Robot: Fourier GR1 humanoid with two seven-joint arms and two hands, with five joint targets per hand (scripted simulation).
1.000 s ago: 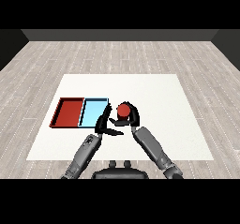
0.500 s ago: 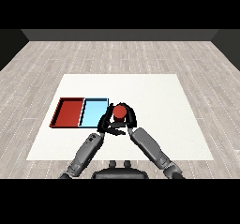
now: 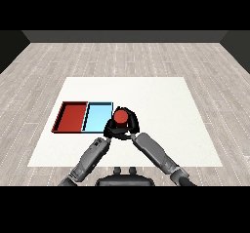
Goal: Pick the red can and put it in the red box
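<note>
The red can is held above the table just right of the light blue tray, seen from above as a red disc. My right hand is curled round it from the right and below. My left hand is close against the can's left side, next to the blue tray's right edge; its finger posture is hidden in the dark cluster. The red tray lies at the left, with the light blue tray touching its right side. Both trays hold nothing.
The white table spreads wide to the right and behind the hands. Grey wooden floor surrounds it. Both grey forearms come in from the lower edge and meet near the can.
My right hand has carried the red can leftward, from right of the trays to the blue tray's right edge. The left hand has stayed near the same spot and is now beside the can.
</note>
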